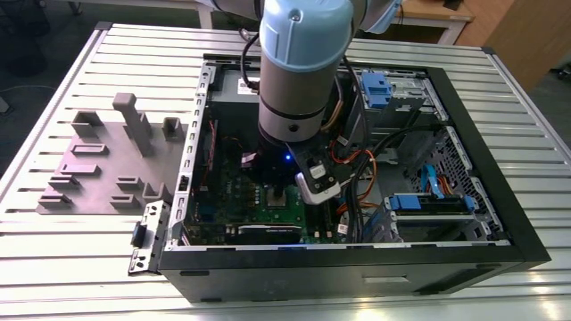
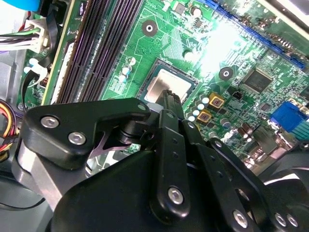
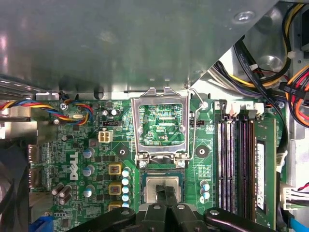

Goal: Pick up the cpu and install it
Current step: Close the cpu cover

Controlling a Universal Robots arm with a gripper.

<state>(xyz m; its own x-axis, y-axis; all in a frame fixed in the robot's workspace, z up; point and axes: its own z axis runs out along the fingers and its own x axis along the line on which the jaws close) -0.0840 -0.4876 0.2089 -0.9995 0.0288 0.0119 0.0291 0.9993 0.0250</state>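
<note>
Exterior view: the gripper [image 1: 278, 195] is down inside the computer case [image 1: 357, 277], the grey tray [image 1: 98, 167] at nine o'clock from it. Its fingers [image 3: 160, 195] are closed together, holding nothing, just over the cpu [image 3: 153, 186], which sits flat on the green board [image 3: 203, 164].

You have an open black computer case [image 1: 357, 271] lying on a slatted metal table [image 1: 71, 267], with a grey moulded fixture plate [image 1: 98, 177] just beside it on the exterior view's left. Inside, the green motherboard [image 3: 63, 159] carries a raised silver socket frame [image 3: 136, 126], dark memory slots [image 3: 234, 164] near it, and coloured cables [image 3: 34, 105].
</note>
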